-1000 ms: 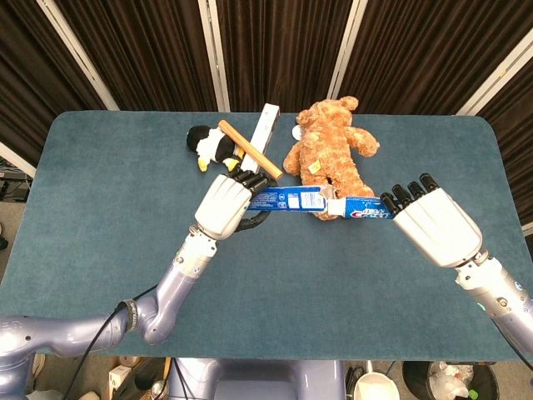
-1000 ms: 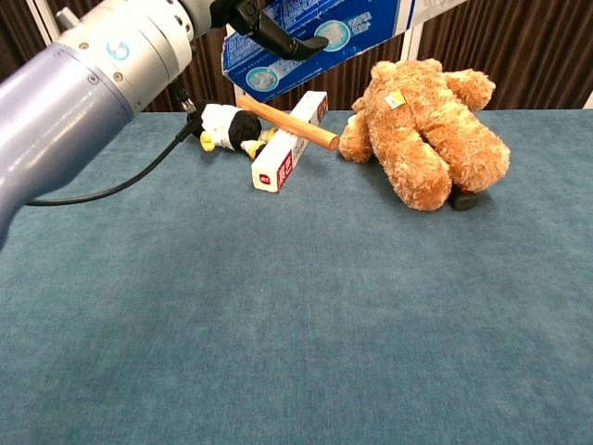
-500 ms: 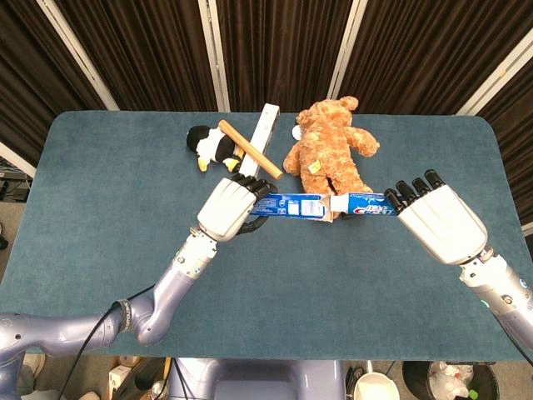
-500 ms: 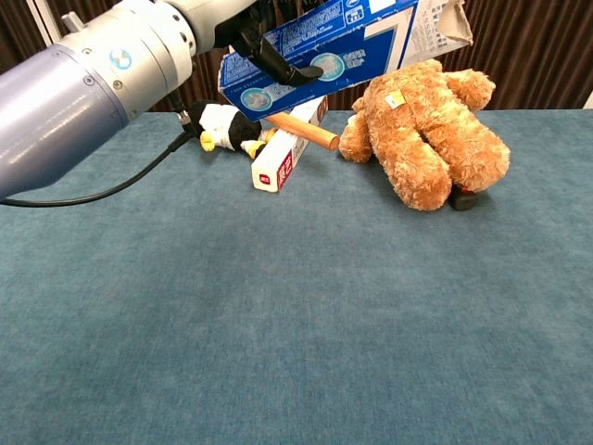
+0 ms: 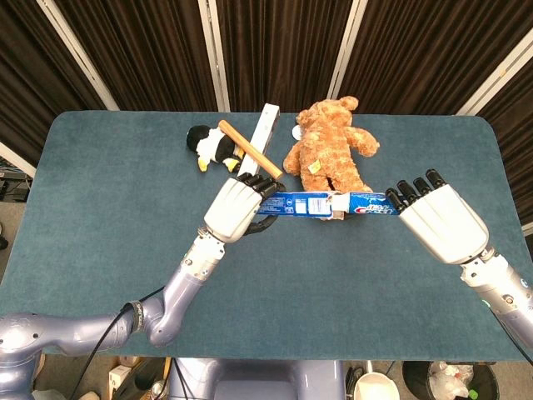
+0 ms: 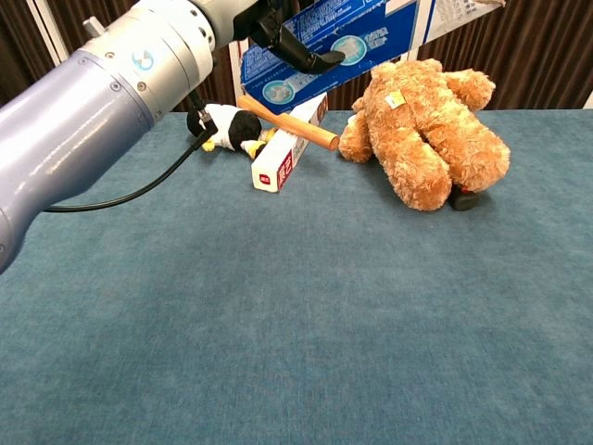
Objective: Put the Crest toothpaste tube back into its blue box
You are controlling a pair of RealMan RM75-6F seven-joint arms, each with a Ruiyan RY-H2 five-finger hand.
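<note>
My left hand [image 5: 237,207] grips the blue Crest box [image 5: 296,203] in the air above the table, its open flap end pointing right. In the chest view the box [image 6: 357,42] shows at the top edge, with the left hand's fingers [image 6: 296,51] curled around it. My right hand [image 5: 433,218] holds the toothpaste tube [image 5: 371,204] by its far end. The tube's left end meets the box's open mouth; how far it reaches inside is hidden by the flaps. The right hand does not show in the chest view.
A brown teddy bear [image 5: 329,150] lies on the blue table [image 5: 100,183] just behind the box. At the back are a penguin toy [image 5: 208,146], a wooden stick [image 5: 250,150] and a white-and-red carton [image 5: 265,127].
The left hand has carried the box to the right and slightly down, so its open end now closes on the tube. The right hand has barely moved.
</note>
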